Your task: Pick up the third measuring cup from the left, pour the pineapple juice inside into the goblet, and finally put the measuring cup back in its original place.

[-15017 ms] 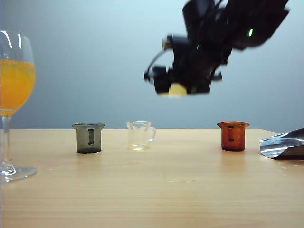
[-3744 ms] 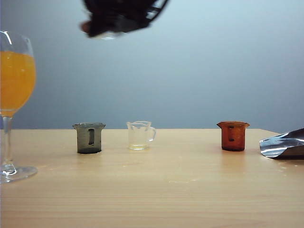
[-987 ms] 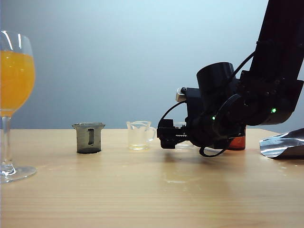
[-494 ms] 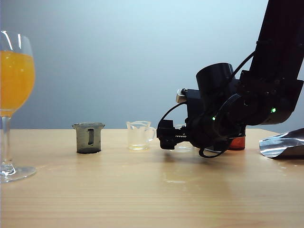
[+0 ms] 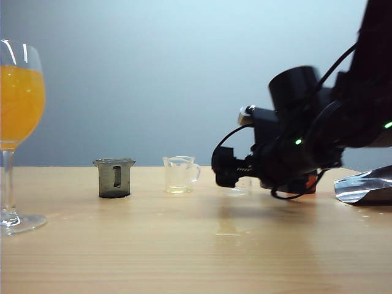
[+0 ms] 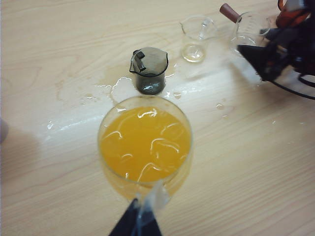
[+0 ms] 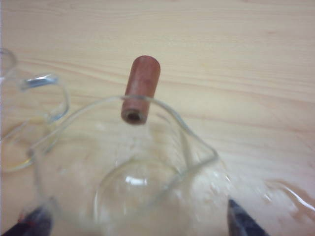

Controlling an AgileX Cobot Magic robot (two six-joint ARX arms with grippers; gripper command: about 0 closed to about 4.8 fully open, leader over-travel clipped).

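Two grippers in play. Right gripper [image 7: 135, 223] is low over the table [image 5: 184, 245], jaws spread wide, one fingertip [image 7: 241, 221] on each side of the third measuring cup [image 7: 128, 167] and not clearly touching its wall, so nothing pinched. Cup stands upright on the wood, red-brown handle stub [image 7: 141, 89] sticking out at the rim, pour spout a quarter turn from it. Inside looks near empty; can't make out any pineapple juice in it. From the exterior view the right gripper [image 5: 228, 168] sits just in front of the cup [image 5: 244, 185], arm blurred, partly hiding an orange cup [image 5: 312, 182] behind it.

Just beside the third cup: narrower clear cup with loop handle [image 5: 180, 174], then the smoky grey cup [image 5: 114, 177] further left, all upright in a row.

Left gripper [image 6: 138, 221] is shut on nothing near the goblet [image 6: 145, 147]; only its dark tips show below the bowl in its wrist view. Goblet [image 5: 18, 135] stands at the far left of the table, well apart from the cups, bowl mostly full of deep orange liquid [image 6: 145, 142].

Wet spill patches [image 6: 108, 88] on the wood around the grey cup. Crumpled silver foil [image 5: 366, 187] at the right table edge.
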